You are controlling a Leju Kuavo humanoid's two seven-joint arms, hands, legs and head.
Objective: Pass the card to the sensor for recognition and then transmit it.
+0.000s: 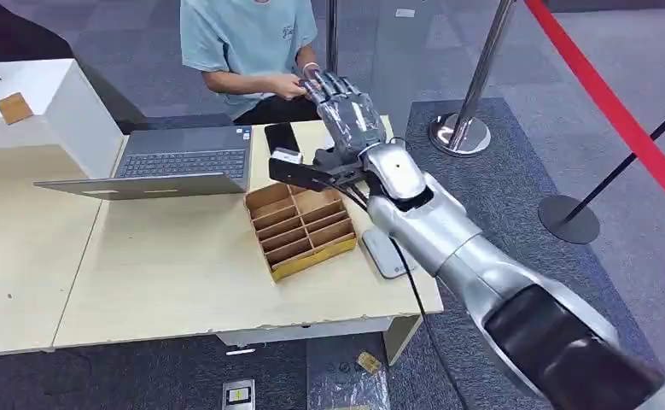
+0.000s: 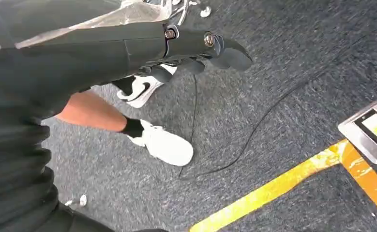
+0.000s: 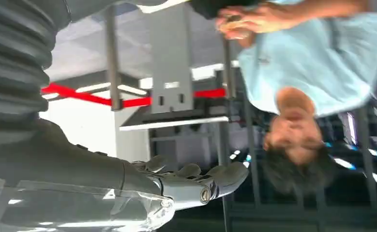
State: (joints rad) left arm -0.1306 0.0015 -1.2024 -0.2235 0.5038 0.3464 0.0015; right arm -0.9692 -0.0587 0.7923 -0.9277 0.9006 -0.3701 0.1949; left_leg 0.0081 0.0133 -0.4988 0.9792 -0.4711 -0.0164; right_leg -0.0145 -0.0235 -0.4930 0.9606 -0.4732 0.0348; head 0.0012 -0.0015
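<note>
I see my right arm (image 1: pixel 448 231) in glossy silver metal, its hand (image 1: pixel 350 107) duller grey. The table (image 1: pixel 166 282) looks like pale matt wood, the divided tray (image 1: pixel 299 226) like brown cardboard. The floor (image 2: pixel 283 58) is rough grey carpet; the posts (image 1: pixel 474 94) are polished metal.

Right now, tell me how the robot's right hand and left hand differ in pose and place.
The right hand is raised over the far edge of the table, reaching toward the seated person; the left hand hangs low above the grey carpet, beside a person's white shoes. The right hand's fingers are stretched out; the left hand's look stretched out too. Both hold nothing.
</note>
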